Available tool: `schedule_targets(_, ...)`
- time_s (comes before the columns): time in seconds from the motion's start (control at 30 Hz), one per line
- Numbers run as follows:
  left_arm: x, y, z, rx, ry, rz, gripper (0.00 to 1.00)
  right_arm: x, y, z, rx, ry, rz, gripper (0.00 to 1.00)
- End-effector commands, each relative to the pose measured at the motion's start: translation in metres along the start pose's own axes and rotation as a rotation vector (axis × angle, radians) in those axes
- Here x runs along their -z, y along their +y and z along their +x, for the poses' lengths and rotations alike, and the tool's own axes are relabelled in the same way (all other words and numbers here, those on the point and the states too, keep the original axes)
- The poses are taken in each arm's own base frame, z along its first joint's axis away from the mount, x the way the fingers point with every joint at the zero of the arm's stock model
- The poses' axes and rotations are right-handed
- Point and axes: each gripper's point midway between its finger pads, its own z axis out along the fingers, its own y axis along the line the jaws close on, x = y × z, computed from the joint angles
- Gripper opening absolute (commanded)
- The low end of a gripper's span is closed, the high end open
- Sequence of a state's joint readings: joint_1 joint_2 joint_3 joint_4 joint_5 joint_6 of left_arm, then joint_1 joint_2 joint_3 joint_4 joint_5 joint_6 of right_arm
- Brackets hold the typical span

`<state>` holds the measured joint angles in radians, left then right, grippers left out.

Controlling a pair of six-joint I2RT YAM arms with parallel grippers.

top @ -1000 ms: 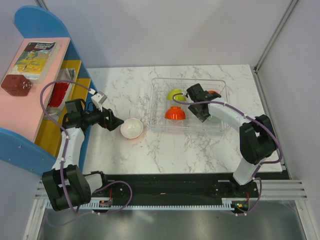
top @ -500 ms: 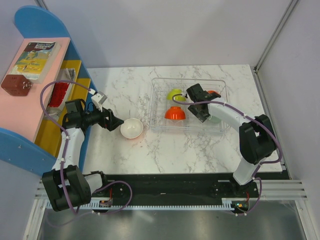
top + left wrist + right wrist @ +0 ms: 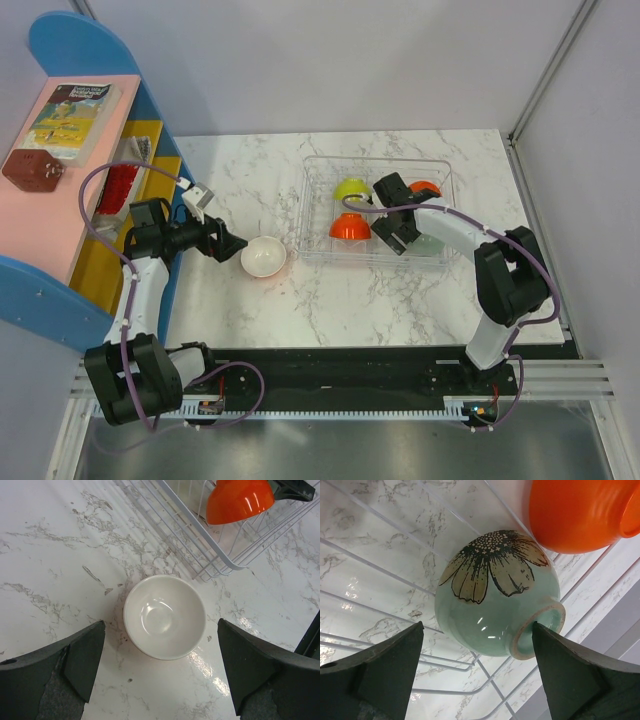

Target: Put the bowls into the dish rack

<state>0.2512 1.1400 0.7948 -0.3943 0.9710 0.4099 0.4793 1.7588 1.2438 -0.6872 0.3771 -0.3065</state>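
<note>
At centre-left of the overhead view a white bowl [image 3: 164, 616] sits on the desk [image 3: 55, 540] just outside the dish rack [image 3: 306, 205], the jaws of the left gripper [image 3: 238, 245] spread wide just beside it. The step in hand seems to be grasping it, which calls for advancing and closing on its rim. Farther back, inside the rack, the right gripper [image 3: 477, 626] holds nothing - its jaws stand released around a tipped mint bowl [image 3: 490, 605].

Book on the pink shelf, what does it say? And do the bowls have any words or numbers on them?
The book on the shelf: there is print on its cover, but it is too small and blurred to read.
The mint bowl: only a drawn flower, no words.
The white bowl: nothing written.
The orange bowl: nothing written.
No other words, numbers or signs can be read in any view.
</note>
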Motion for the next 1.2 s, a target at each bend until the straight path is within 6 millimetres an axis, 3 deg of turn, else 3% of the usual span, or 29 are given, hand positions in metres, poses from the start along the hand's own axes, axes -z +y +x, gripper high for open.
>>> schedule_targets(0.0,0.003,-0.002,-0.007,-0.058,-0.03,0.006,1.0,-0.011,0.044,0.01,-0.035,0.029,-0.189,0.97)
schedule_targets(0.2,-0.001,0.005,-0.005,-0.038,-0.013,-0.003,1.0,0.009,0.023,-0.011,-0.034,-0.041,-0.143,0.98)
schedule_targets(0.4,-0.004,0.024,-0.003,-0.015,0.017,-0.053,1.0,0.065,-0.012,-0.045,-0.063,-0.192,-0.095,0.98)
schedule_targets(0.53,-0.01,0.035,0.01,0.015,0.057,-0.071,1.0,0.105,-0.03,-0.068,-0.131,-0.314,-0.092,0.98)
schedule_targets(0.63,-0.016,0.042,0.023,0.042,0.094,-0.074,1.0,0.124,-0.038,-0.076,-0.167,-0.38,-0.108,0.98)
schedule_targets(1.17,-0.049,0.056,0.079,0.063,0.302,-0.11,1.0,0.134,-0.02,-0.071,-0.144,-0.479,-0.264,0.98)
